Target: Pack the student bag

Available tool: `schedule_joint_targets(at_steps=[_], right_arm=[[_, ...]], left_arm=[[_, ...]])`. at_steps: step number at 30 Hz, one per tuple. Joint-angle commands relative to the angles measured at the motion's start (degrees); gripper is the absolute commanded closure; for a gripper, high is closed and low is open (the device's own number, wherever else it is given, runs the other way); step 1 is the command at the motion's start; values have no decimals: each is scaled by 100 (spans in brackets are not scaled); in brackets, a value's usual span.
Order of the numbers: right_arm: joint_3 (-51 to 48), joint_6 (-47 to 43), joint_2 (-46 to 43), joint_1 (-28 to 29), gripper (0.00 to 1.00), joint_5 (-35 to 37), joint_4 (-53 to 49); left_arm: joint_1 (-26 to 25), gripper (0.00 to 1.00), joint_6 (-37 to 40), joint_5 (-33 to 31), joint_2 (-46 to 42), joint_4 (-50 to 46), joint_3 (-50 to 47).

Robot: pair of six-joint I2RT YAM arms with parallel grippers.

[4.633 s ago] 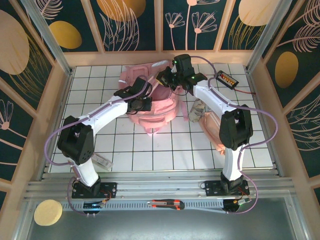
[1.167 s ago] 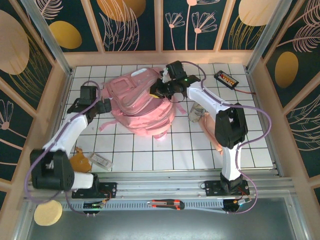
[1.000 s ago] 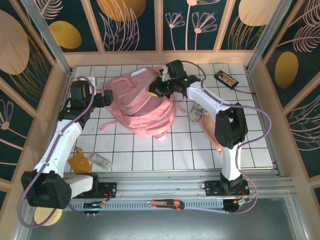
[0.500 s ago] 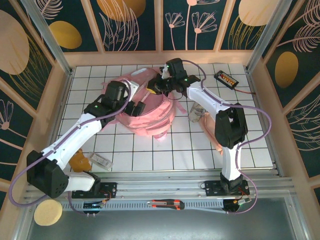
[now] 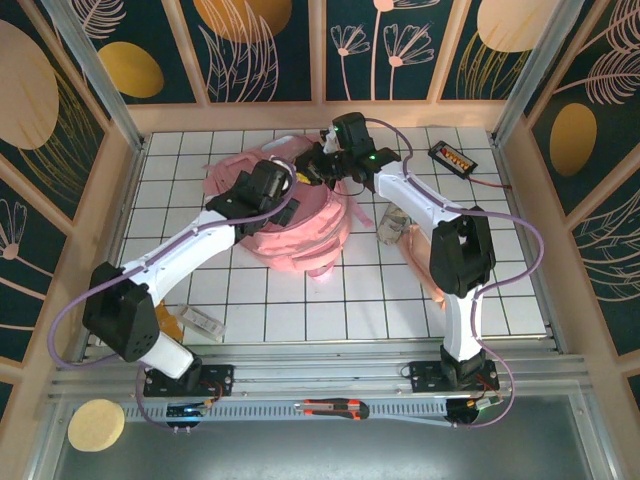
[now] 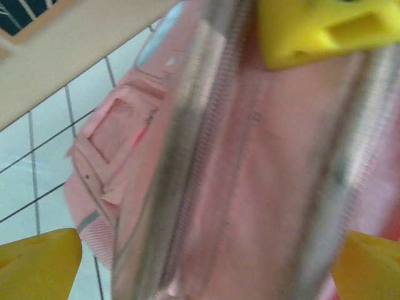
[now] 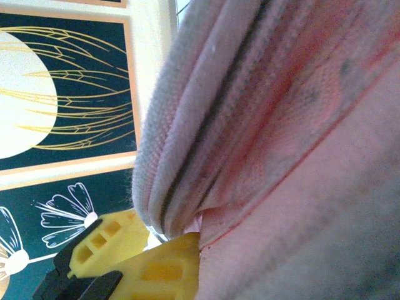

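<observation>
Bench (image 5: 300,310): white tiled, walled on three sides. Student bag (image 5: 305,230): pink, lying at the far centre of the bench, beneath both arms. Left tool (image 5: 284,203): fingers spread wide over the bag's zippered upper face, gripping nothing. Right tool (image 5: 312,173): pressed together, pinching a fold of the bag's far rim. Small black device (image 5: 453,157): far right, well apart from the bag.

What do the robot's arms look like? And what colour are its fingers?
The left arm and right arm are white tubes with chunky black joints. A thin purple cable loops along each. Their fingers are bright yellow plastic with square holes.
</observation>
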Motion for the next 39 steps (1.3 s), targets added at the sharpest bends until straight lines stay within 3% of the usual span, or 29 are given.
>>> schedule_joint_targets(at_steps=[1, 16, 19, 23, 30, 34, 39], right_arm=[[181, 112, -212, -17, 100, -410, 507], [-25, 186, -303, -22, 100, -465, 566], [-43, 162, -339, -25, 81, -407, 528], [-33, 47, -487, -192, 48, -289, 381], [-771, -603, -1507, -884, 24, -9, 40], [-1394, -2242, -2390, -1423, 1, 853, -960], [-1948, -4054, -2876, -2055, 1, 2502, -2585]], left_arm=[[-13, 4, -170, -674, 64, -37, 224], [-13, 87, -258, -327, 187, -138, 266], [-12, 100, -283, -221, 178, -161, 242], [-14, 100, -346, -26, 152, -154, 180], [-2, 100, -495, 181, 225, -157, 230], [8, 100, -530, 307, 282, -179, 362], [19, 100, -543, 467, 292, -169, 406]])
